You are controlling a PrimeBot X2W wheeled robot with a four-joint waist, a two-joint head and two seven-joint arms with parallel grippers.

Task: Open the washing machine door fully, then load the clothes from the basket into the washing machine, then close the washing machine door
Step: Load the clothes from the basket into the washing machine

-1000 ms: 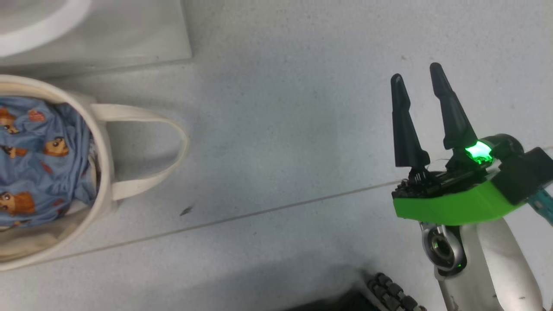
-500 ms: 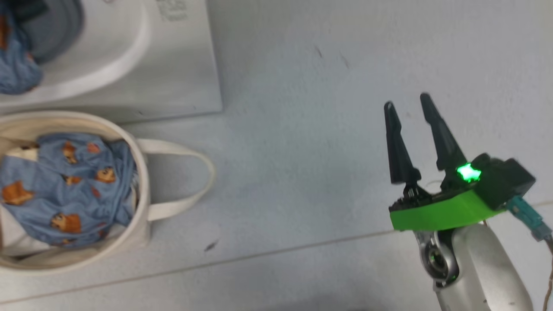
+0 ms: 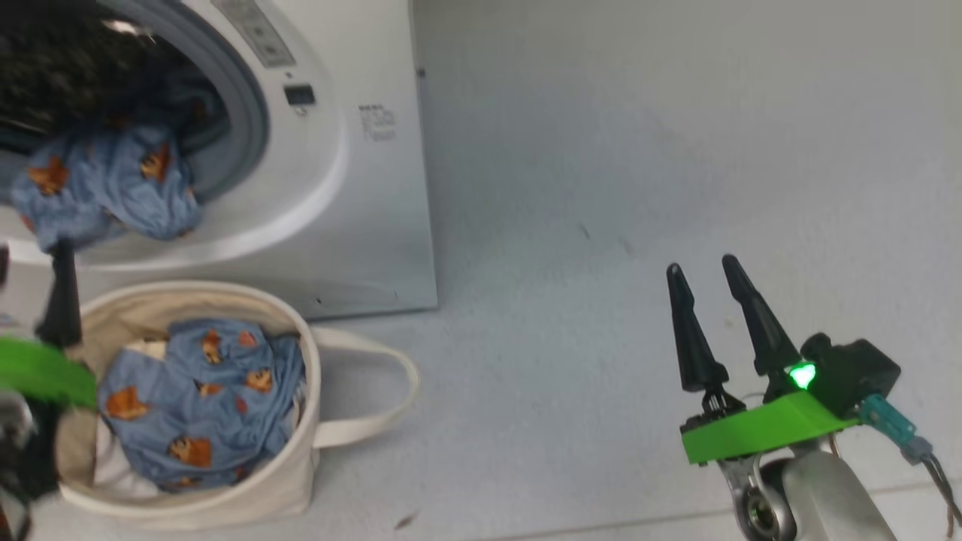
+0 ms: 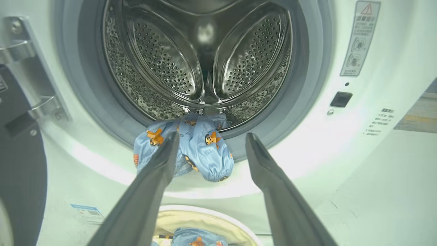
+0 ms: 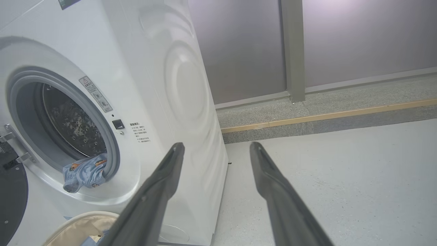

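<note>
In the head view, the washing machine [image 3: 361, 188] stands at the upper left with its mouth uncovered. One blue animal-print garment [image 3: 105, 191] hangs half out over the lower lip. Just in front sits the basket [image 3: 263, 492], with more of the clothes [image 3: 203, 406] bunched inside. My right gripper [image 3: 700, 264] hovers well off to the right above the bare floor [image 3: 601, 150], fingers spread, holding nothing.

From the left wrist, the left gripper [image 4: 212, 136] points at the perforated drum [image 4: 205, 68], jaws wide and empty. The draped garment lies beyond the fingertips on the grey rubber ring [image 4: 82, 85], apart from them as far as I can tell. The door [image 4: 17, 177] shows dark at the left edge, swung clear on its hinge.

From the right wrist, I see the machine's front corner, the garment dangling from the opening, and open fingers over the floor.

I judge the door-opening step done and loading under way. One piece is only partly in and needs pushing deeper, a bundle waits in the basket, and the door is not yet closed.
</note>
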